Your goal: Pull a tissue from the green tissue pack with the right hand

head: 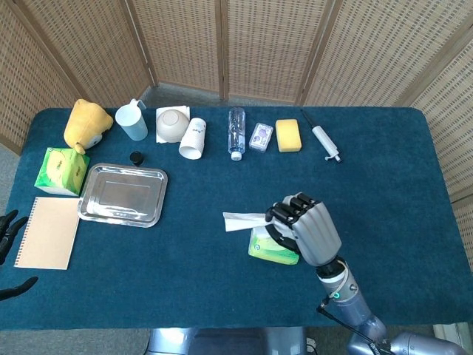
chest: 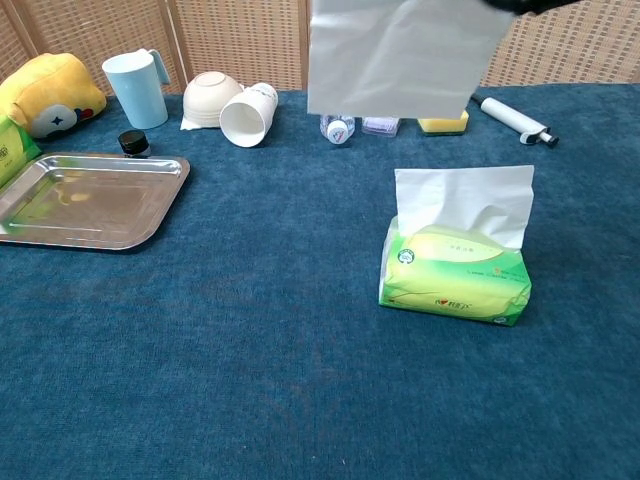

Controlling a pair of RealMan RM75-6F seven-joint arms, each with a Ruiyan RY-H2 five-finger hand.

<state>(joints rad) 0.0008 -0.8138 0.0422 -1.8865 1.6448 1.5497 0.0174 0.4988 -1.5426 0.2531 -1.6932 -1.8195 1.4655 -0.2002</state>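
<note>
The green tissue pack (chest: pixel 455 278) lies on the blue table, and a fresh white tissue (chest: pixel 465 203) stands up out of its slot. In the head view my right hand (head: pixel 303 225) hovers above the pack (head: pixel 267 250) and hides part of it. That hand pinches a pulled-out white tissue (head: pixel 244 220), which sticks out to its left. In the chest view this tissue (chest: pixel 400 55) hangs free, well above the pack, and only dark fingertips (chest: pixel 530 5) show at the top edge. My left hand (head: pixel 7 225) shows at the far left edge, off the table, with its fingers spread and nothing in them.
A metal tray (head: pixel 122 194), a tan notebook (head: pixel 48 231) and a green tissue box (head: pixel 60 170) lie at the left. Along the back stand a yellow plush (head: pixel 87 122), blue cup (head: pixel 133 120), bowl (head: pixel 172 122), tipped paper cup (head: pixel 193 138), bottle (head: pixel 236 132), sponge (head: pixel 288 135) and white syringe-like tool (head: pixel 325 143).
</note>
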